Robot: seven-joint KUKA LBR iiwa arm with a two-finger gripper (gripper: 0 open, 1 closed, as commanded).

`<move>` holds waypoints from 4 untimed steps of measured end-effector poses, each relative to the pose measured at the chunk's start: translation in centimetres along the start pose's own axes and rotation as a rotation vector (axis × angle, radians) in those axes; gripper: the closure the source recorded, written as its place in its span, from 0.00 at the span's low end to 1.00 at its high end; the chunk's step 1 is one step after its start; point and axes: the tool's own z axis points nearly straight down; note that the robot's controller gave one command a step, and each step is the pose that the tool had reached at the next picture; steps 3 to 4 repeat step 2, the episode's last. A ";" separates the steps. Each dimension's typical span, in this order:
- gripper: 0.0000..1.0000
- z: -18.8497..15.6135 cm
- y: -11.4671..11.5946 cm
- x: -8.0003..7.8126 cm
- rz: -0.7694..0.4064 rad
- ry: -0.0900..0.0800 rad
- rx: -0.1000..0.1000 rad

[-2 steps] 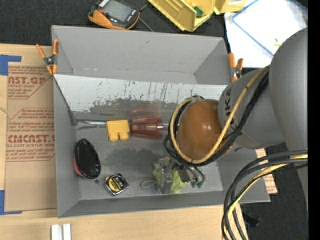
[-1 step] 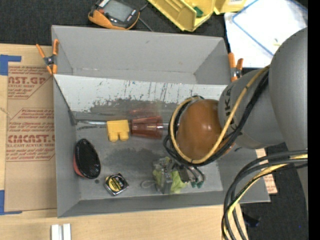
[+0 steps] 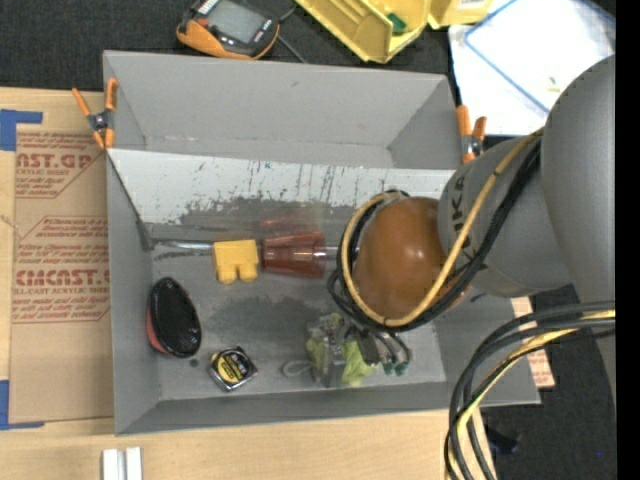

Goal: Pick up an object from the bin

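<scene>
Position: my claw is lowered into the grey bin, at the near right part of its floor. My orange wrist cover sits directly above the claw, ringed by black and yellow cables.

Claw state: I cannot tell whether it is open or closed; the claw and the thing under it overlap in a dark tangle.

Nearest thing: one crumpled pale green thing lies right at the claw, against the near wall. I cannot tell whether it is gripped.

Bin contents, counted:
1. One pale green thing, as above.
2. One screwdriver with a clear red handle, lying flat near the far wall, handle just beside my wrist cover.
3. One yellow block, touching the screwdriver's left side.
4. One black oval thing with a red edge, at the left.
5. One yellow-and-black tape measure, near the front wall, between the oval thing and the claw.
</scene>
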 end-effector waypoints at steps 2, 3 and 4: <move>1.00 -9.9 0.1 0.2 0.000 0.007 -0.001; 1.00 -9.9 0.1 0.2 0.000 0.007 -0.001; 1.00 -9.9 0.1 0.2 0.000 0.007 -0.001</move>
